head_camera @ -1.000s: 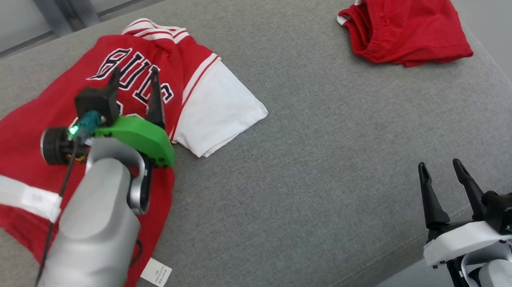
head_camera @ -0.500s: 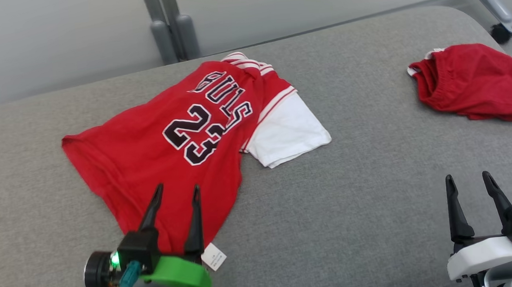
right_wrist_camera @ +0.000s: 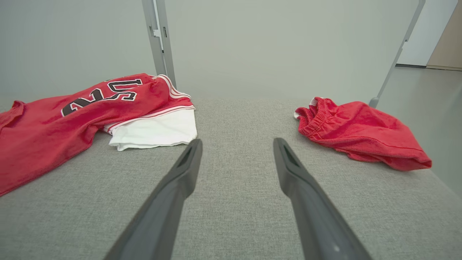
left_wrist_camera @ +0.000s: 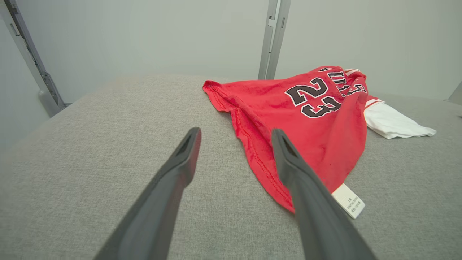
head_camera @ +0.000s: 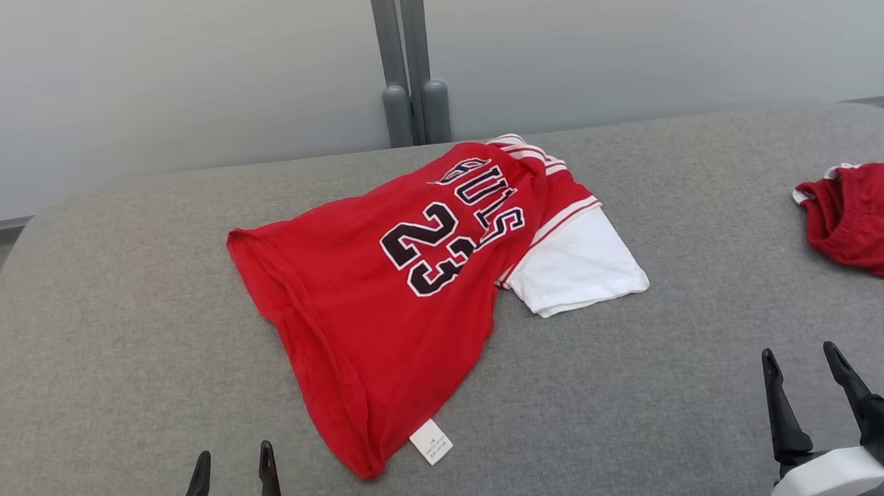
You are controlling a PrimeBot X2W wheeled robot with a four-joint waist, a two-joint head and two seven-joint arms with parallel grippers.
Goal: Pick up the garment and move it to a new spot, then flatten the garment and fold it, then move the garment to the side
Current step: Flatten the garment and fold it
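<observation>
Red "23" basketball jersey w/ white sleeve (head_camera: 383,299) lies loosely spread mid grey fabric cushion (head_camera: 616,407), toward its back edge. Red elastic-waist shorts (head_camera: 876,221) at cushion's right edge. L gripper (head_camera: 234,451) at cushion's near-left, R gripper (head_camera: 798,350) near-right. Both jaws spread, holding nothing.

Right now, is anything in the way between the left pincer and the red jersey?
Nothing visible. Only bare grey cushion lies between the open left pincer and the jersey at its near hem; the red shorts sit far off to the right.
</observation>
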